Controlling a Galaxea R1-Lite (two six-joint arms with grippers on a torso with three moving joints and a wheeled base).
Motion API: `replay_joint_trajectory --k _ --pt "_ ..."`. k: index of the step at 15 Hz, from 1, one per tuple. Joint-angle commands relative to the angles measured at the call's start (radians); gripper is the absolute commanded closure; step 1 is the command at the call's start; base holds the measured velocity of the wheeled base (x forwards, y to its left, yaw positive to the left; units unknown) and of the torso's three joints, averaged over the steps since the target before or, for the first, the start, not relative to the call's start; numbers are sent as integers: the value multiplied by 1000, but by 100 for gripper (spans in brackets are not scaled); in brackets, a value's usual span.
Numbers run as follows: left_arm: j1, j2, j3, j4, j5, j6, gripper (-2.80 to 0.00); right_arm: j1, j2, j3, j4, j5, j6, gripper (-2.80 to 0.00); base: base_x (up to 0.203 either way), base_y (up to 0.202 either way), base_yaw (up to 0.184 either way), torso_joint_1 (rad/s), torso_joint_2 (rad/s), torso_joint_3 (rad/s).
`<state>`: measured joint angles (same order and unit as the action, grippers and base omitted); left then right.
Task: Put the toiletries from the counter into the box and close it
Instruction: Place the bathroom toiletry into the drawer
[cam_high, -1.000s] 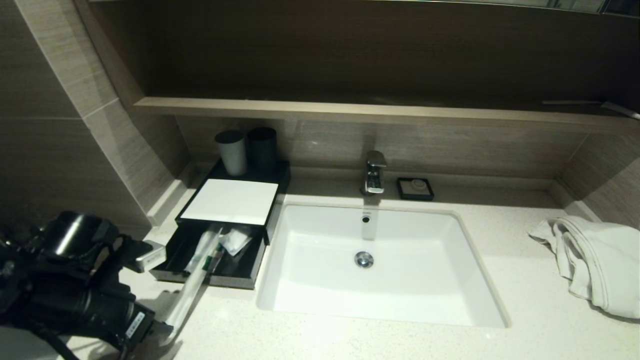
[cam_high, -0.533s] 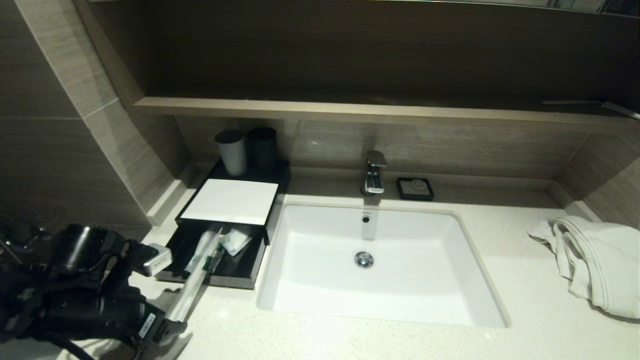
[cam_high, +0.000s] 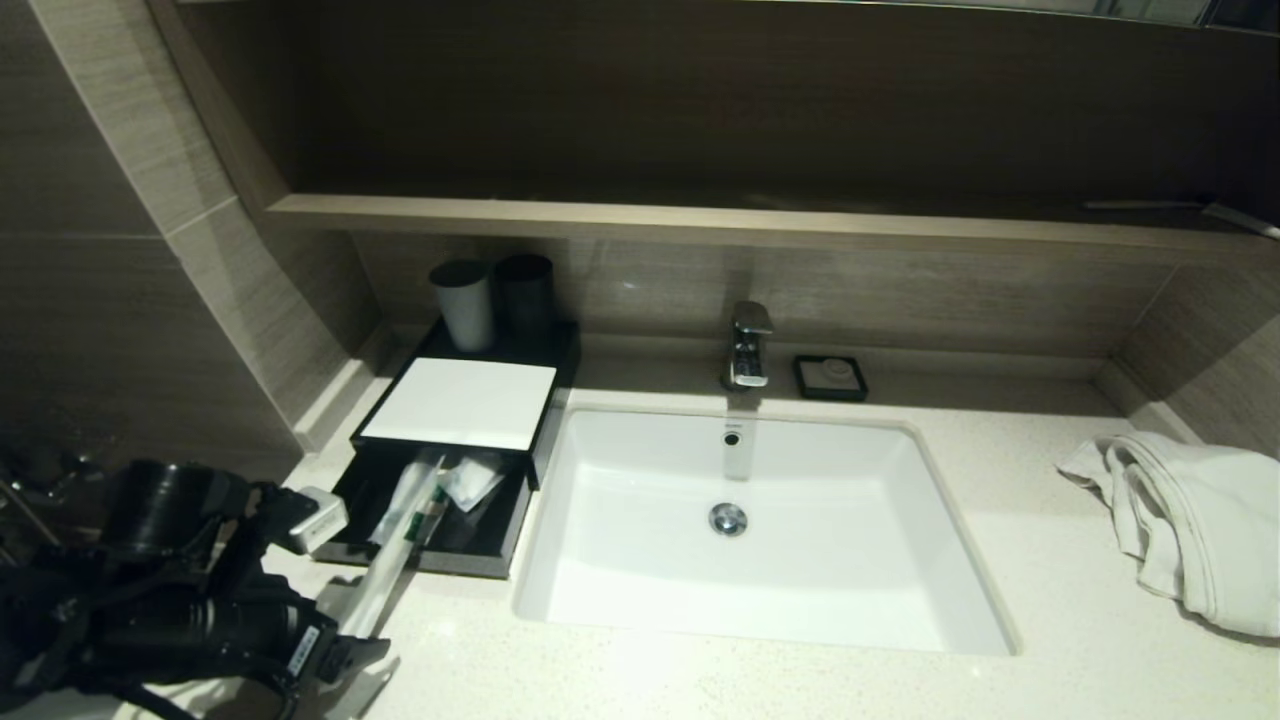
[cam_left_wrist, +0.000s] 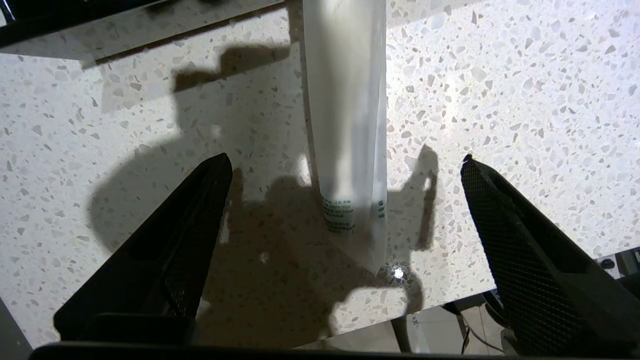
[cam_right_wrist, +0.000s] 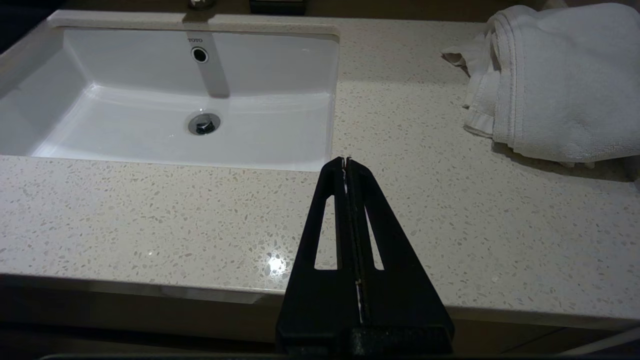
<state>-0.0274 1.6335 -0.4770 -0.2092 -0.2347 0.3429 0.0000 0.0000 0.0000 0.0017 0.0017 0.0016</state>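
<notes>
The left gripper (cam_left_wrist: 345, 165) has crept forward and now hangs spread wide astride a long translucent sachet (cam_left_wrist: 347, 125). The sachet leans half out of the box (cam_high: 455, 440) drawer. The right gripper (cam_right_wrist: 346, 162) is pressed closed.

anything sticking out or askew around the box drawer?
Yes. One long sachet hangs out over the front edge of the box drawer, its far end lying on the counter. The open left gripper straddles that end without touching; right gripper idles shut.

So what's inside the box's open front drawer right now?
In the drawer lie a small clear packet and long sachets; one sachet sticks out onto the counter. The drawer's back is hidden under the white top panel.
</notes>
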Motion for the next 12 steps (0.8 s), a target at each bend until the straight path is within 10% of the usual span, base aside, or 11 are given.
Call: replay_joint_trajectory --k 1,11,12 --pt "0 20 0 -4 0 2 -280 0 0 0 0 0 0 0 0 0 0 0 0 0" --pt "0 52 20 -84 -2 -1 -280 0 0 0 0 0 0 0 0 0 0 0 0 0" --pt "0 54 19 -84 -2 -1 0 0 0 0 0 1 0 0 0 0 0 0 0 0"
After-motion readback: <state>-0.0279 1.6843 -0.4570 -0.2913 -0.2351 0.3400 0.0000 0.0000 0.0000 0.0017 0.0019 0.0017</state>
